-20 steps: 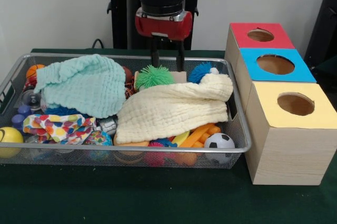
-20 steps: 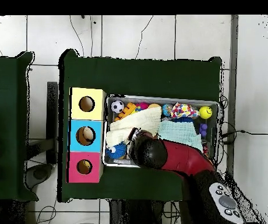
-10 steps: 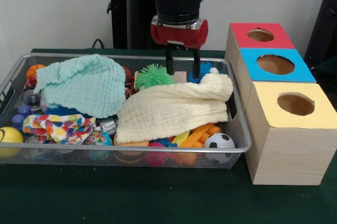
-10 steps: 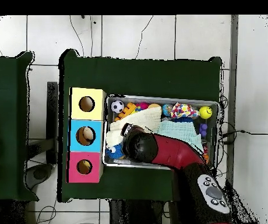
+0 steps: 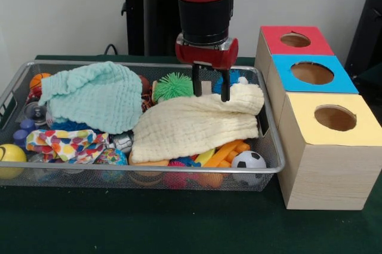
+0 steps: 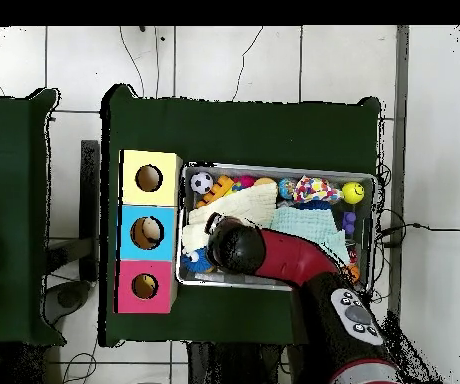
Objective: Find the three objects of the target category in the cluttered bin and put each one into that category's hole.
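My gripper [image 5: 210, 94] hangs open over the back right part of the wire bin [image 5: 271, 146], its fingertips just at the top edge of a cream cloth [image 5: 194, 122]. Nothing is between the fingers. A green spiky ball [image 5: 173, 85] lies just left of the gripper and a blue spiky ball [image 5: 234, 78] just behind it to the right. A mint cloth [image 5: 92, 95] covers the bin's left half. In the overhead view my arm [image 6: 274, 255] hides the gripper. The box row has a red hole [image 5: 295, 40], a blue hole [image 5: 311, 73] and a yellow hole [image 5: 335, 118].
Along the bin's front lie a soccer ball [image 5: 248, 161], orange sticks [image 5: 225, 152], a patterned cloth [image 5: 65, 143] and a yellow ball [image 5: 10, 159]. The wooden boxes [image 5: 325, 170] stand close against the bin's right side. Something pale shows inside the blue hole [image 6: 150, 233] from overhead.
The gripper has moved right along the back of the bin and come down, from beside the green spiky ball to the cream cloth's top edge. It stays open.
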Robot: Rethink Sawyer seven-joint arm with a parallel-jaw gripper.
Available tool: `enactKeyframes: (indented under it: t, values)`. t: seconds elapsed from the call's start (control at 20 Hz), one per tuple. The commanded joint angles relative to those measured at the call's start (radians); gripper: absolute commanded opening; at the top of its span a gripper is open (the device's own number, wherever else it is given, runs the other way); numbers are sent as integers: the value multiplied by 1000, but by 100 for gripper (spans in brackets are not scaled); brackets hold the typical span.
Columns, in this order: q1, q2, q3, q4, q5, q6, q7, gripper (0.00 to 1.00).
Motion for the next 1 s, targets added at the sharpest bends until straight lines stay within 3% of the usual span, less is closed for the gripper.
enactKeyframes:
  t: [0.05, 0.5, 0.85, 1.0]
  values:
    - [-37, 107, 26, -69, 4, -133, 121, 100]
    - [-50, 131, 25, -53, -11, -218, 117, 100]
    - [-11, 229, -36, -111, -51, -277, 81, 100]
    - [20, 230, -73, -124, -71, -279, 60, 100]
